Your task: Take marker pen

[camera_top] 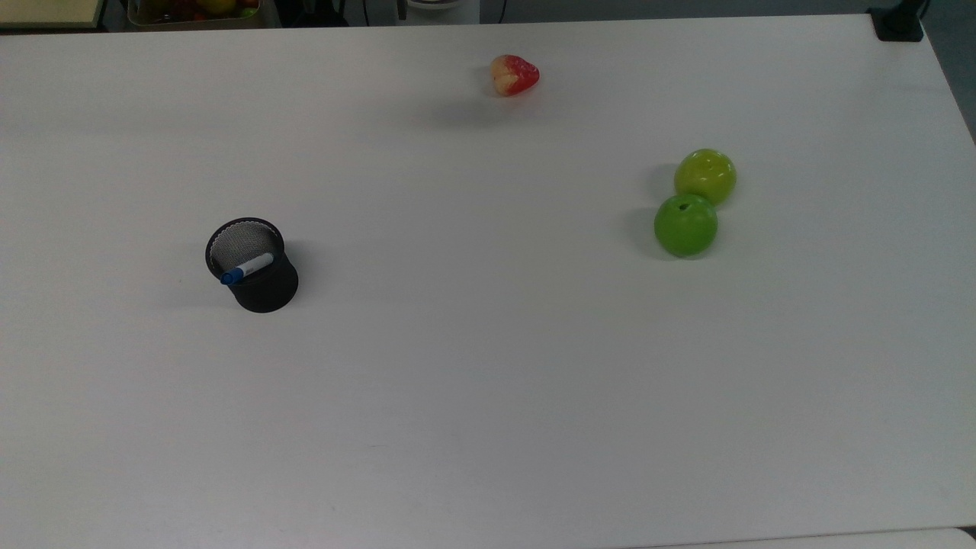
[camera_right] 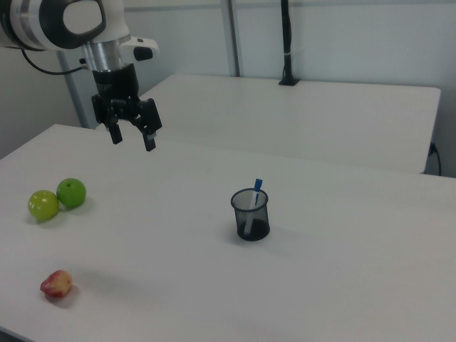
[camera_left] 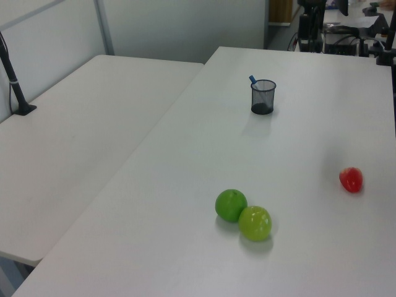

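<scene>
One marker pen (camera_top: 248, 268) stands in a black mesh pen cup (camera_top: 254, 267) on the white table (camera_top: 488, 381). In the top view the cup lies at about 9 o'clock from the table centre, and the pen leans inside it with its blue cap at the cup's 8 o'clock rim. In the right view the blue end of the pen (camera_right: 257, 188) projects above the rim of the cup (camera_right: 251, 214) at about 12 o'clock. In the left view the cup (camera_left: 263, 96) sits toward 12 o'clock on the table, with the blue tip (camera_left: 252, 79) showing at its 11 o'clock edge.

The gripper (camera_right: 132, 137) hangs in the air in the right view, at roughly 10 o'clock from the cup and well apart from it. Its two fingers are spread with a clear gap between them, and nothing is held.

Two green apples (camera_top: 686, 224) (camera_top: 705, 176) touch each other at about 3 o'clock in the top view. A red and yellow fruit (camera_top: 514, 75) lies alone near 12 o'clock, well apart from the apples and the cup.
</scene>
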